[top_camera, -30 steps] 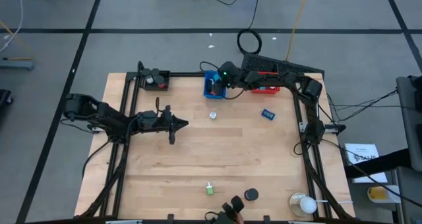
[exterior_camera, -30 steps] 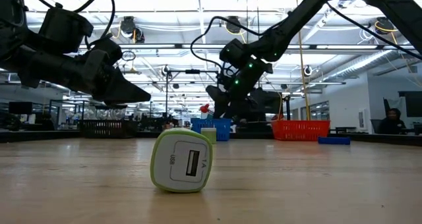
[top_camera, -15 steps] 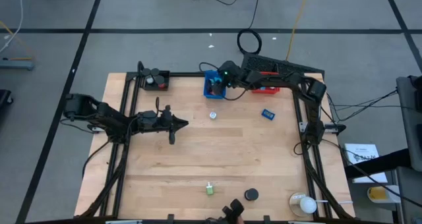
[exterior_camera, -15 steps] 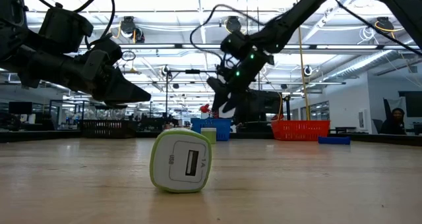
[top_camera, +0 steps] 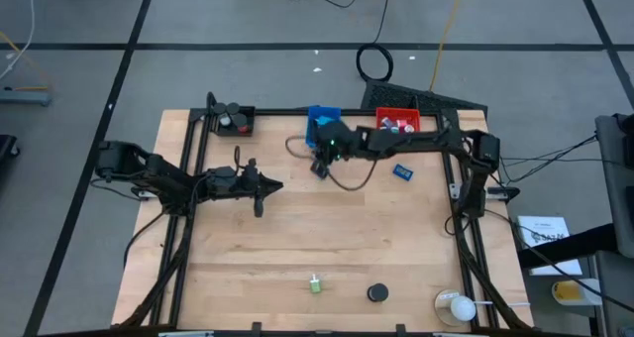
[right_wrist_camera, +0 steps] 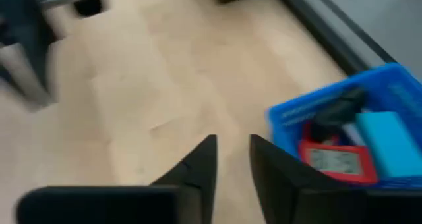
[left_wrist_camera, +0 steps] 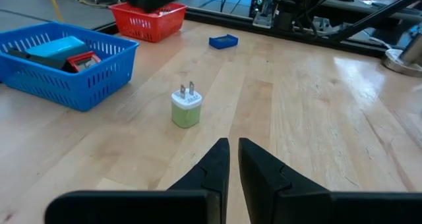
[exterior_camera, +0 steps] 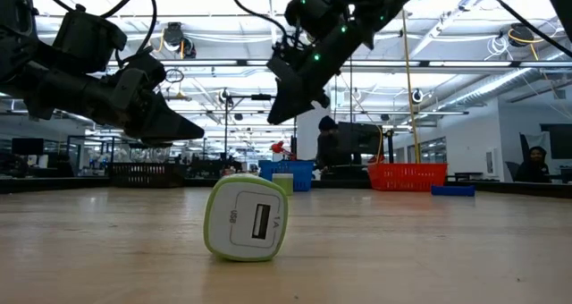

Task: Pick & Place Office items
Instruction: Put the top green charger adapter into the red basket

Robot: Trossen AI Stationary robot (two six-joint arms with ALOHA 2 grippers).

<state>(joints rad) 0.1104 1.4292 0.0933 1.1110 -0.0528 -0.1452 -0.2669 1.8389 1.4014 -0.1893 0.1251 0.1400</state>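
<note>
Overhead, the right claw, prongs slightly apart and empty, hangs beside the slatted blue plastic bin.

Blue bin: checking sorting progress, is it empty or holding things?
Not empty: the blue bin holds a teal block and a red-framed item.

A blue bin and a red bin are seen on pale wood-grained table; a green-and-white plug, a blue block and a black disc are shown.
</note>
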